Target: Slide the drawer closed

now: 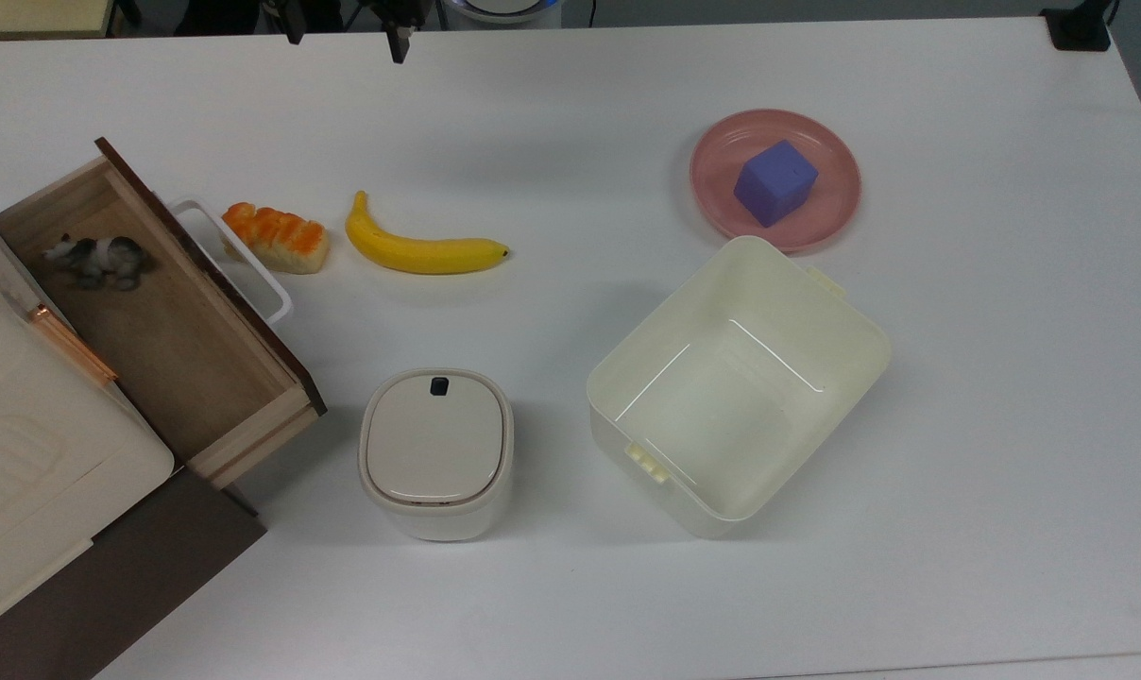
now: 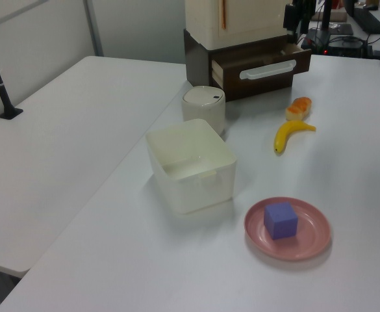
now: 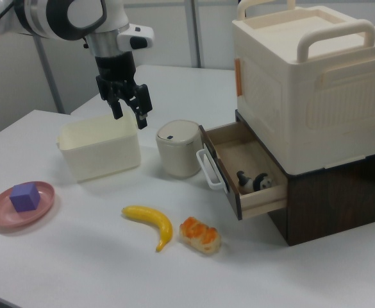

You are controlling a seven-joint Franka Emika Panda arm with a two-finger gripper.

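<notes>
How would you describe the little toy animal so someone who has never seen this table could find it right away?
Start at the brown cabinet under the big cream appliance; its wooden drawer stands pulled open. The small grey and white toy animal lies inside that drawer, near a back corner. It is the only thing in the drawer; the bread slice and banana lie outside on the white table.

The drawer point(image 1: 169, 331) stands open at nine o'clock, a small toy animal point(image 1: 96, 258) inside. The gripper point(image 1: 344, 28), fingers apart, hangs at eleven o'clock.
</notes>
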